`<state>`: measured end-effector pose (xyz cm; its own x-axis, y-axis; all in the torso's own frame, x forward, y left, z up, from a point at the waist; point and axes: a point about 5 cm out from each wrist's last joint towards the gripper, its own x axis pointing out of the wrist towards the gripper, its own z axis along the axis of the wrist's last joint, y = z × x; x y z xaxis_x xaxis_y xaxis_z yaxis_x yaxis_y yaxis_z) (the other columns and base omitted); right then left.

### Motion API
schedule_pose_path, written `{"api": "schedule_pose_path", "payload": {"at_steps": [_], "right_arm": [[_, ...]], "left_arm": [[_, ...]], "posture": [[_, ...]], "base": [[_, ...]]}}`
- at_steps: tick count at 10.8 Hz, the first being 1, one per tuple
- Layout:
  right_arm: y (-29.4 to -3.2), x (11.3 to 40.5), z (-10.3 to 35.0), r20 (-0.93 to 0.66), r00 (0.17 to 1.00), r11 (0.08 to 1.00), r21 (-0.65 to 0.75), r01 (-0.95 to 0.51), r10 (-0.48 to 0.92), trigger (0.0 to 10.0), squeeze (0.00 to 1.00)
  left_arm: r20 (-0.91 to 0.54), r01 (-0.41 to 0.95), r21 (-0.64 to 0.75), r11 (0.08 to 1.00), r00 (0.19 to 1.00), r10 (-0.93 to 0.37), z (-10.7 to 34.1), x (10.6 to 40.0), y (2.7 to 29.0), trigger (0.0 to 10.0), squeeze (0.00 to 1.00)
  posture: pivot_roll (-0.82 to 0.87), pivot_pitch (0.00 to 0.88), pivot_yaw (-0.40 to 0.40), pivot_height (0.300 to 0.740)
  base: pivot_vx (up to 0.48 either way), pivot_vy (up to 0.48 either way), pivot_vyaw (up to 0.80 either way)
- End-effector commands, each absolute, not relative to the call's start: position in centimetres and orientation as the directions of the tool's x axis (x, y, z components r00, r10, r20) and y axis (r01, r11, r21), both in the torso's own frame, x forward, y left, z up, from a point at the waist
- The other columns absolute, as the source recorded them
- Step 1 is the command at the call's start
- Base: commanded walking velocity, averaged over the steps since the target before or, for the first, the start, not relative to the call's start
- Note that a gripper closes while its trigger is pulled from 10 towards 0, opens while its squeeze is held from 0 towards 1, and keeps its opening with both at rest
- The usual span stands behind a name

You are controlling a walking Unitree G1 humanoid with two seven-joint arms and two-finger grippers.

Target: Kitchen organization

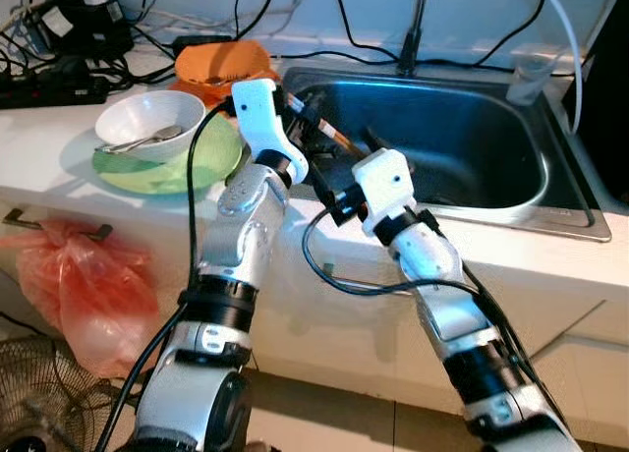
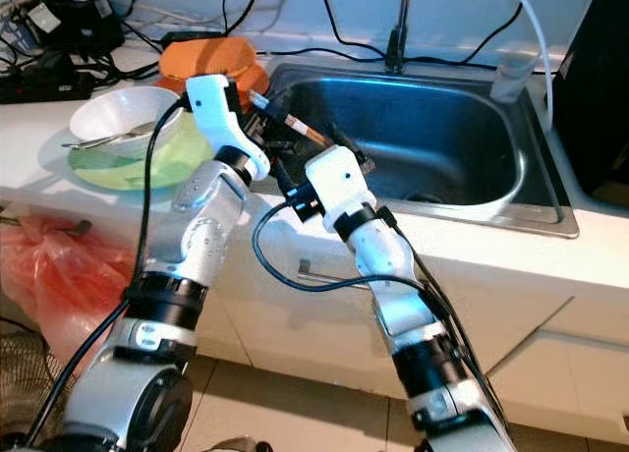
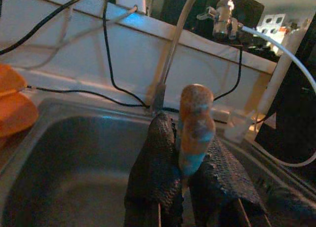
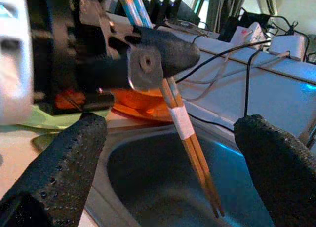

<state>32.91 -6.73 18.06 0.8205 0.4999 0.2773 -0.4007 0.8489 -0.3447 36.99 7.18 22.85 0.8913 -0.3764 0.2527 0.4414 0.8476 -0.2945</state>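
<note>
Left gripper clamps chopsticks over the sink; the right wrist view shows right fingers spread wide.

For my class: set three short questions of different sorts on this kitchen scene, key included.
1. True or false: the left gripper is shut on chopsticks over the sink.
2. What lies in the white bowl? A) spoon B) knife C) egg
3. Fill in: the right gripper's fingers are ____.

Key: 1 true; 2 A, a spoon; 3 open, either side of the chopsticks.
</note>
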Motion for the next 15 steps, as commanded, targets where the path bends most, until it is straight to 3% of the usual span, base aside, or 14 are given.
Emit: {"api": "schedule_pose_path", "payload": {"at_steps": [1,7,13,14,15], "right_arm": [[-6.9,33.3,18.3,0.287,0.821,0.852,-0.349,-0.39,0.494,10.0,0.0],[-7.8,35.0,17.0,0.231,0.841,0.838,-0.392,-0.38,0.49,10.0,0.0],[-5.2,36.5,18.3,0.286,0.832,0.845,-0.41,-0.343,0.476,10.0,0.0],[-5.1,36.4,18.5,0.306,0.825,0.851,-0.4,-0.341,0.475,1.3,0.0],[-5.1,36.4,18.5,0.318,0.822,0.856,-0.39,-0.34,0.472,0.0,0.0]], "left_arm": [[0.238,0.439,-0.292,0.85,0.894,-0.38,22.8,36.7,7.3,0.2,0.0],[0.221,0.475,-0.314,0.822,0.879,-0.423,24.5,35.2,7.3,0.8,0.0],[0.147,0.468,-0.337,0.817,0.883,-0.445,23.2,34.6,6.7,0.7,0.0],[0.147,0.47,-0.338,0.816,0.882,-0.447,23.3,34.4,6.7,0.7,0.0],[0.146,0.47,-0.339,0.815,0.882,-0.448,23.3,34.4,6.7,0.7,0.0]], "posture": [[0.06,0.047,0.032,0.74],[0.08,0.076,0.018,0.74],[0.08,0.097,0.021,0.74],[0.08,0.101,0.023,0.74],[0.08,0.102,0.024,0.74]], "base": [[0.0,0.0,0.0],[0.0,0.0,0.0],[0.0,0.0,0.0],[0.0,0.0,0.0],[0.0,0.0,0.0]]}}
